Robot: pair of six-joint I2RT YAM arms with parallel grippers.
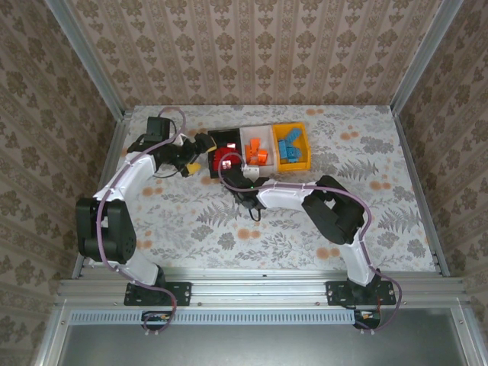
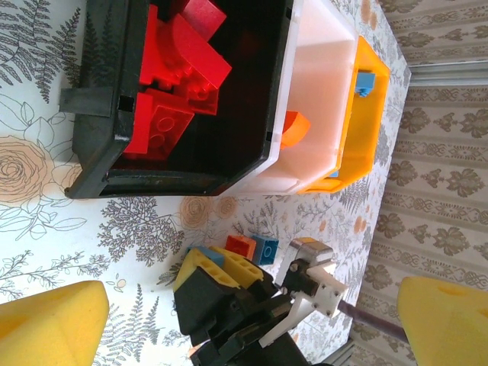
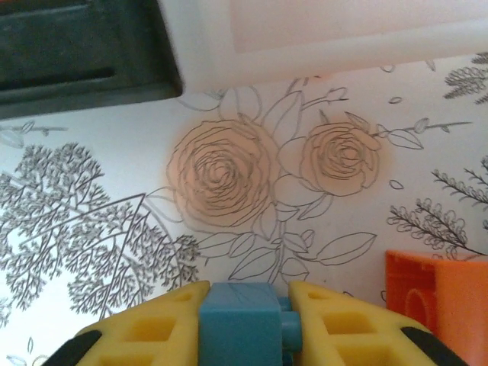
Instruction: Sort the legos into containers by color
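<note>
The containers stand in a row: a black bin (image 1: 226,142) with red legos (image 2: 179,69), a white bin (image 1: 255,145) with orange legos (image 2: 293,128), and a yellow-orange bin (image 1: 292,145) with blue legos (image 1: 290,150). My right gripper (image 3: 244,316) is low over the table just in front of the black and white bins, shut on a light blue lego (image 3: 242,324). An orange lego (image 3: 437,293) lies right beside it. In the left wrist view that gripper (image 2: 210,258) has a red-orange lego (image 2: 240,245) and a blue lego (image 2: 266,249) next to it. My left gripper (image 2: 252,290) hovers open and empty near the black bin.
The floral tablecloth (image 1: 191,221) covers the table. Metal rails (image 1: 412,175) and patterned walls close in the sides and back. The right gripper is in front of the bins, the left one off the left end of the black bin.
</note>
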